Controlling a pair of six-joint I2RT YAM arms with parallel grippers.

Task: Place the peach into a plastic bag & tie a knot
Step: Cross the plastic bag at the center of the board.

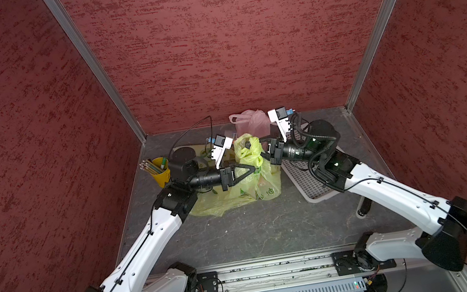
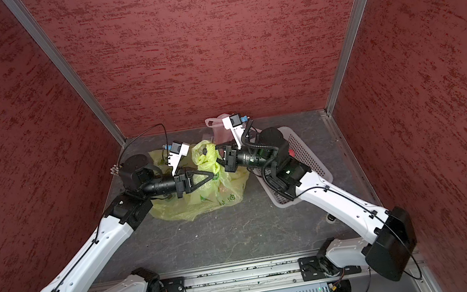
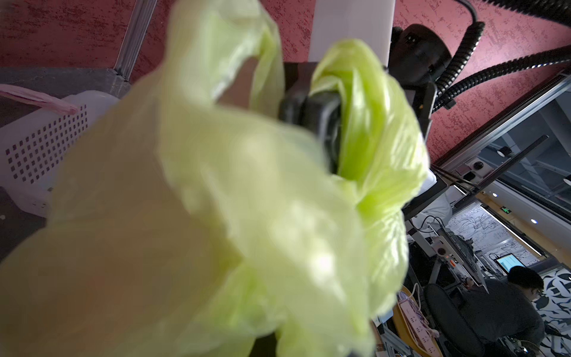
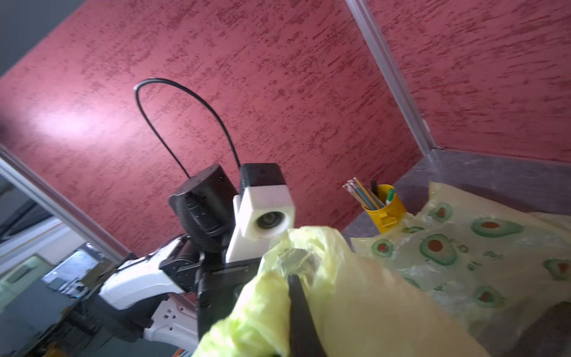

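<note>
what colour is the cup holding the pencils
Yellow. The cup shows most clearly in the right wrist view.

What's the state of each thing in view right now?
left gripper: shut on yellow-green bag
right gripper: shut on yellow-green bag
yellow-green bag: top lifted, body slumped
peach: apparently inside yellow-green bag, faintly visible
pen cup: upright, holding pencils
pink bag: standing at back
basket: flat, open side up

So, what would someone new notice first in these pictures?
The yellow-green plastic bag mid-table, its bunched top pinched by the left hand and the right hand, both shut on it. Beyond it sits a pink bag; a yellow pencil cup stands at the robot's left, a white perforated basket at its right.
</note>
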